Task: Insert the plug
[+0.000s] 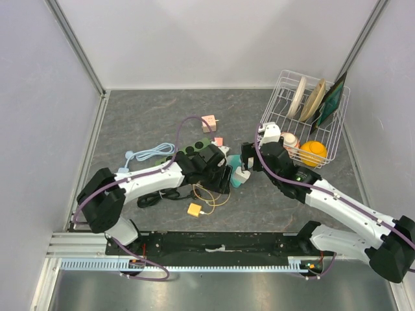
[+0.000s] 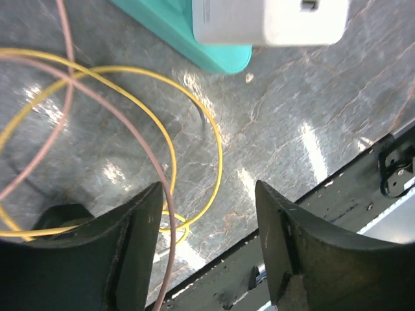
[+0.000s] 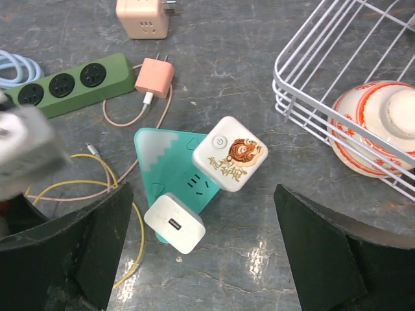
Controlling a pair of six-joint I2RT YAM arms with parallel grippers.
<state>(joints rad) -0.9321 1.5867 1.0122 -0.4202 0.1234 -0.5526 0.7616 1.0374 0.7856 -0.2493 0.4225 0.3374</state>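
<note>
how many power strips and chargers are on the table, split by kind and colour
power strips: 2, green power strip, teal power strip
pink chargers: 2, pink cube adapter, pink cabled charger
white chargers: 2, printed white charger, plain white charger
yellow charger: 1
total: 7

Smooth white plastic plug (image 3: 174,223), glossy stone-look table (image 3: 246,65)

Ahead and to the right of the right tool (image 3: 202,194) stands a white wire dish rack (image 3: 324,58) holding a red-rimmed white ceramic bowl (image 3: 379,126). Ahead to its left, on the grey marbled table (image 3: 259,39), lie a green power strip (image 3: 71,84), a pale pink cube socket (image 3: 142,16) and a light blue coiled cable (image 3: 13,65).
</note>
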